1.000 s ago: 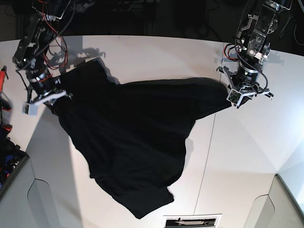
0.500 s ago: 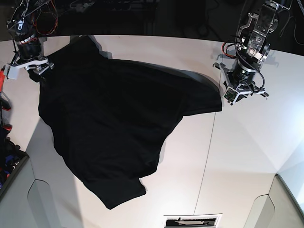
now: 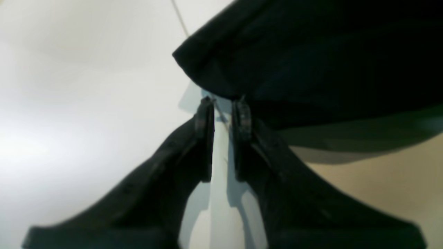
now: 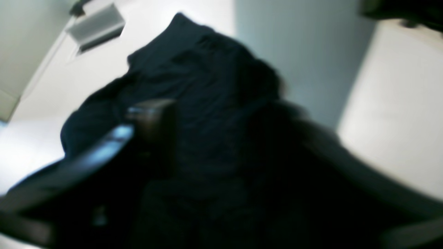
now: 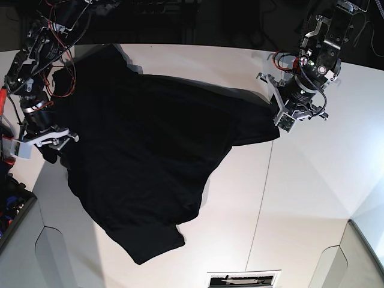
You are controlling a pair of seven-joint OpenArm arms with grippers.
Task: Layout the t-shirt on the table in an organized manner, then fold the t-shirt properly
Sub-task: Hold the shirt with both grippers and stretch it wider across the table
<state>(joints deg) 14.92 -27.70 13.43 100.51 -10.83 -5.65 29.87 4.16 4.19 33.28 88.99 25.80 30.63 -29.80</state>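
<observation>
On the table [image 5: 312, 198], t-shirt [image 5: 150, 162] spread, left claw [image 3: 223, 103] narrowly parted beside its corner, right claw [image 5: 45, 141] grip unclear.

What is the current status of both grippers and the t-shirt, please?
Left gripper fingers nearly shut at the t-shirt edge, grip unclear. Right gripper at the opposite edge, state unclear. T-shirt spread crooked on the table. No obstructions visible.

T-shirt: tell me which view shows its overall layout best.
The base view: the whole t-shirt lies spread across the table between both arms. The left wrist view shows only one edge above the end effector; the right wrist view is a blurred close-up.
</observation>
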